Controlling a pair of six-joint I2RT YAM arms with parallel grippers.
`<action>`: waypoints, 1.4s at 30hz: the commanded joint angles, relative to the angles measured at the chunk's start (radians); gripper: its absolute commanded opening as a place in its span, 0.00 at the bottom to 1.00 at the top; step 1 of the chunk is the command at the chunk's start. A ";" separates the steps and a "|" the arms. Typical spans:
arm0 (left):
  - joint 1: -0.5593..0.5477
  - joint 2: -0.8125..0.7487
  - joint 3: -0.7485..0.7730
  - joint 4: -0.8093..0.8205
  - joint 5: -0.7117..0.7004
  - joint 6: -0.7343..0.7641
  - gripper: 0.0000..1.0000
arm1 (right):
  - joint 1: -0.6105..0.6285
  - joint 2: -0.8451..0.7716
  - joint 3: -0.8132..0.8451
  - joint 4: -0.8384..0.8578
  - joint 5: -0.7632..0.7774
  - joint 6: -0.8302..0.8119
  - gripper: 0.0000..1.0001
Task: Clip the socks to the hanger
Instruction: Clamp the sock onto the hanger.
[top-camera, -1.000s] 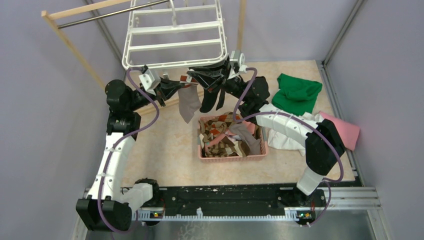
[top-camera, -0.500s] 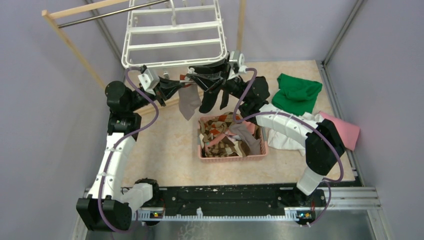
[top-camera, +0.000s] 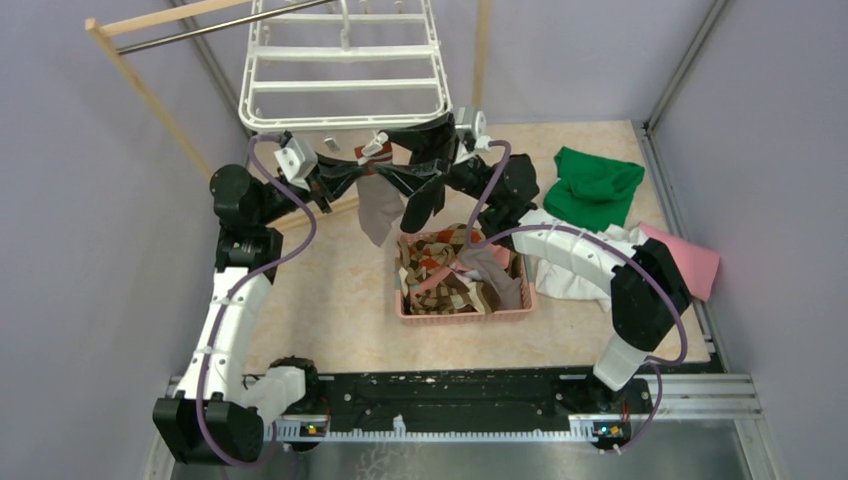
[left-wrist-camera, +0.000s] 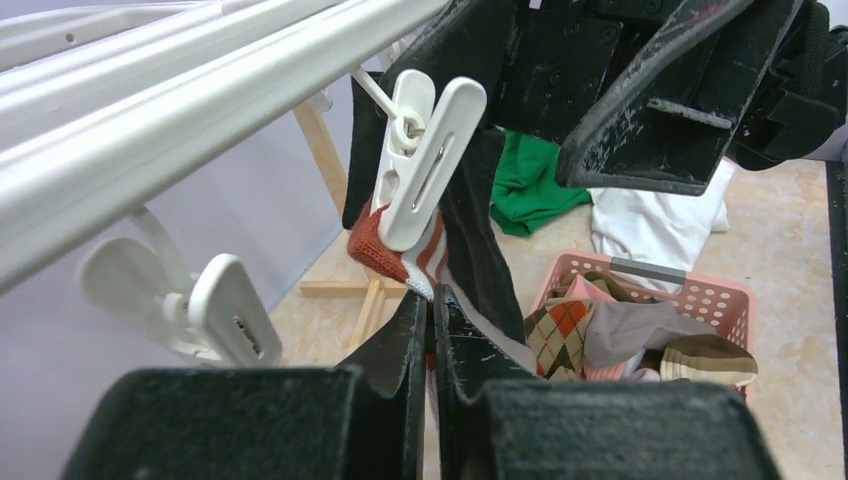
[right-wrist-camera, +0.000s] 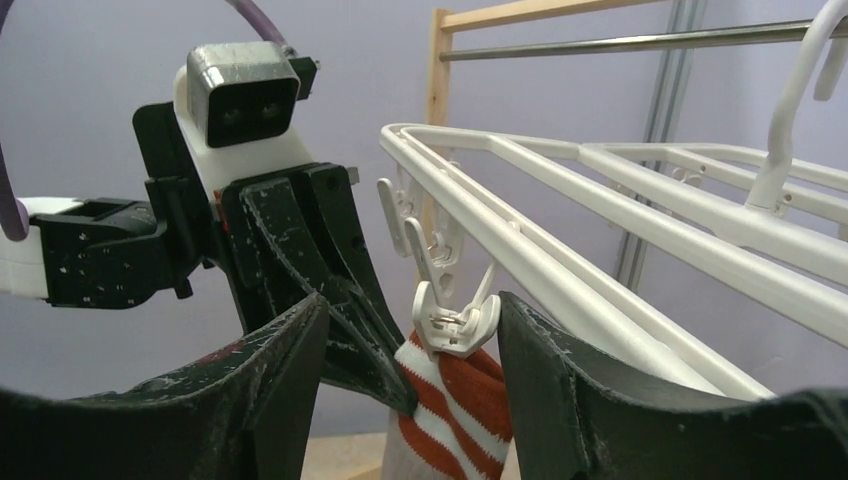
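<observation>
Your right pincer has just opened wide and holds nothing. The clip between its fingers now bites the striped sock under the hanger. Your left pincer, just below, pinches the sock shut.

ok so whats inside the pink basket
The pink basket holds a heap of socks: brown argyle socks, a grey-brown sock and a pink piece. Anything beneath them, and the basket's floor, is covered.

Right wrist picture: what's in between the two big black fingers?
A white clip pinching the orange-striped sock cuff, hanging off the white hanger. The right wrist view shows it.
</observation>
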 joint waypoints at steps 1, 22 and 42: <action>0.004 -0.047 -0.014 0.037 -0.019 -0.004 0.11 | -0.001 -0.053 -0.030 0.012 -0.046 -0.028 0.63; 0.004 -0.166 -0.057 -0.144 -0.211 0.072 0.46 | -0.032 -0.156 -0.115 -0.074 -0.061 -0.070 0.70; 0.004 -0.290 -0.172 -0.172 -0.243 0.101 0.51 | -0.067 -0.222 -0.192 -0.095 -0.190 -0.100 0.69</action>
